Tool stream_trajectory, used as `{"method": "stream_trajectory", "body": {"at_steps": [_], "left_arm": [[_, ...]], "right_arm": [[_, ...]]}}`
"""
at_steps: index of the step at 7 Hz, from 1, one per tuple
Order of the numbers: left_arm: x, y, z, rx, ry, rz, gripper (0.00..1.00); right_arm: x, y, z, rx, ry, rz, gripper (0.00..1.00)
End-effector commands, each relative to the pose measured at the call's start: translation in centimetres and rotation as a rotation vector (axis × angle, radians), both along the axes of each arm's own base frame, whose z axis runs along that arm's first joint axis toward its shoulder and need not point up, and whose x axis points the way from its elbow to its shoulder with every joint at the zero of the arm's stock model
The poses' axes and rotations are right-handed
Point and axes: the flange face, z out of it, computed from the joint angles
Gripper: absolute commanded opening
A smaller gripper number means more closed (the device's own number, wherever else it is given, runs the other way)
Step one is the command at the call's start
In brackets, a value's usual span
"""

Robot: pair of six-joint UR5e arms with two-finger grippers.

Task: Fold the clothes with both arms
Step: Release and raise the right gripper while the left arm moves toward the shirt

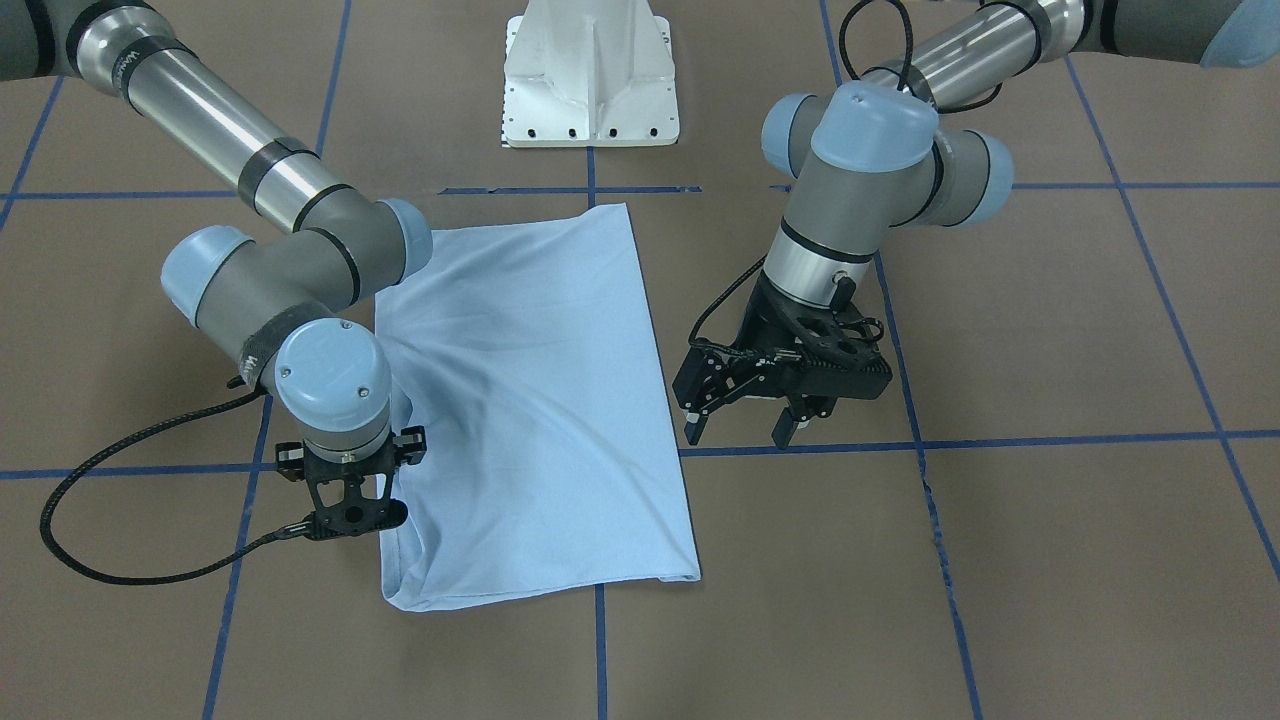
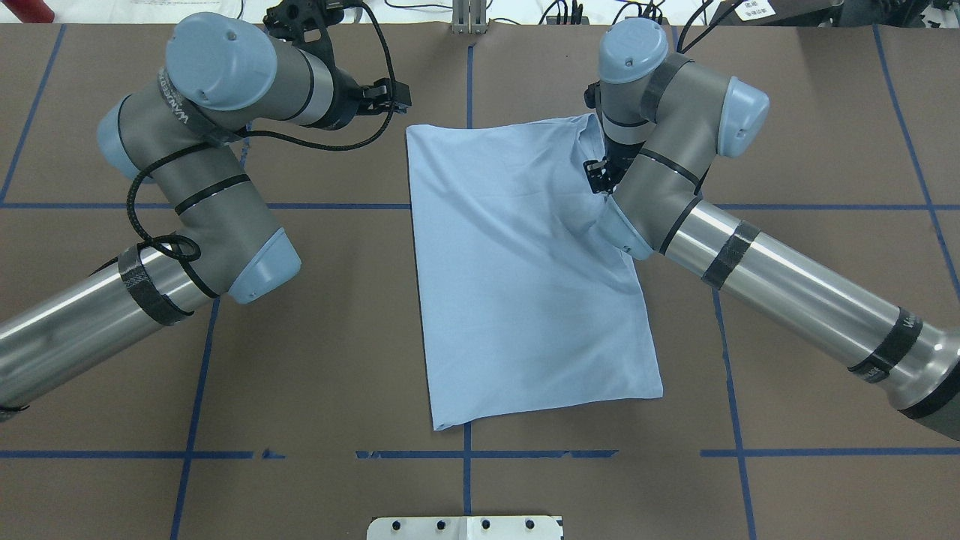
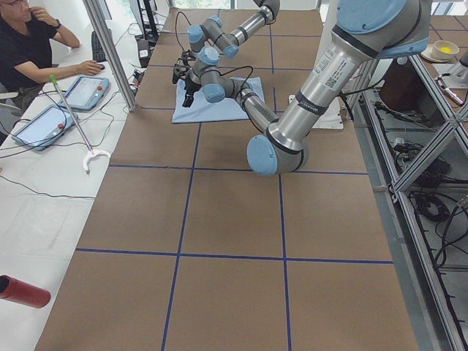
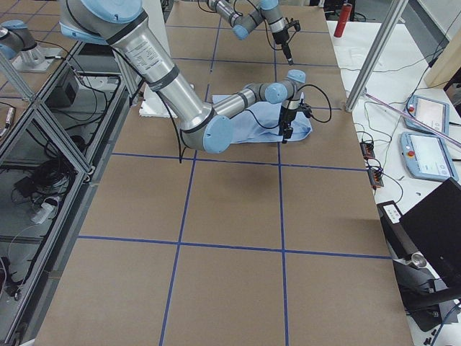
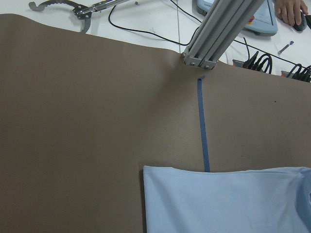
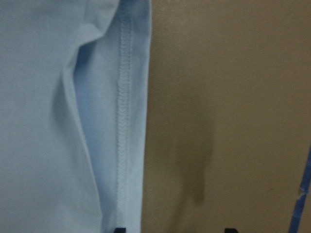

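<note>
T-shirt [image 1: 540,400] lies flat, folded, mid-frame in front view. R gripper [image 1: 350,512] at its lower-left edge; R wrist cam and right view show the fingertips [image 6: 120,229], spread, straddling the hem, nothing pinched. L gripper [image 1: 737,434] just right of shirt, not touching, jaws spread.

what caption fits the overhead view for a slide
Left arm beside, right arm over the edge of a folded blue T-shirt

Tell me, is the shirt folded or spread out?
Folded: the shirt lies as a narrow rectangle, with doubled layers showing along its edges.
</note>
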Motion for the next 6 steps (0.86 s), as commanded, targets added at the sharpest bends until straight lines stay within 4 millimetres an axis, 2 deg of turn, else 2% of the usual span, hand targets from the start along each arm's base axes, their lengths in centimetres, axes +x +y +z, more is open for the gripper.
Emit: {"method": "stream_trajectory", "body": {"at_steps": [1, 3, 4, 5, 6], "left_arm": [[0.0, 0.0, -0.1, 0.001, 0.001, -0.001, 1.00], [-0.1, 0.0, -0.7, 0.004, 0.009, -0.002, 1.00], [0.1, 0.3, -1.3, -0.028, 0.040, -0.015, 1.00], [1.7, 2.6, -1.6, -0.089, 0.094, 0.016, 1.00], [3.3, 4.7, -1.8, -0.205, 0.160, 0.093, 1.00]], "right_arm": [[2.6, -1.8, 0.2, 0.019, 0.004, 0.000, 0.74], [2.6, -2.5, -4.9, 0.059, -0.074, 0.005, 0.78], [4.1, -1.2, -8.1, 0.082, -0.148, 0.000, 0.89], [7.1, 1.9, -8.5, 0.111, -0.211, -0.002, 0.98], [9.3, 4.6, -9.0, 0.112, -0.265, 0.014, 0.99]]}}
